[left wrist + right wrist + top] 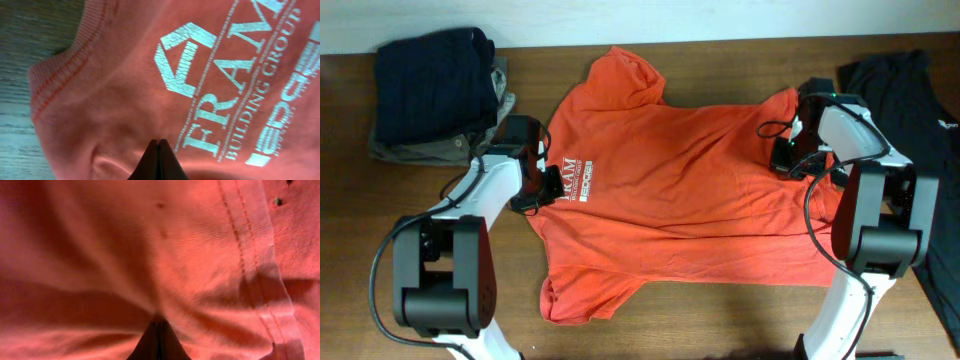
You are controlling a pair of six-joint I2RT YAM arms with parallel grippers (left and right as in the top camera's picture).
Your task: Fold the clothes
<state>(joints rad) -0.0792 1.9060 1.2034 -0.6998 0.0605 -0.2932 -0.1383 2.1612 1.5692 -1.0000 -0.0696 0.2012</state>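
T-shirt (690, 190) spread on desk (720, 320) — left claw (159, 144) closed on cloth beside its lettering (225, 85), right claw (158, 324) closed on cloth by its hem (250, 255).

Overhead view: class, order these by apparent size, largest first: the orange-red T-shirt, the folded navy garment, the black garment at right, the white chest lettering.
1. Orange-red cotton T-shirt
2. Folded navy garment and black garment: unranked, the black one runs off frame.
3. White chest lettering

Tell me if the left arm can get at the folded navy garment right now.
Probably, once freed. The left gripper is shut, seemingly pinching the orange-red cotton T-shirt beside its lettering. The folded navy garment lies nearby on the wooden table, nothing between them.
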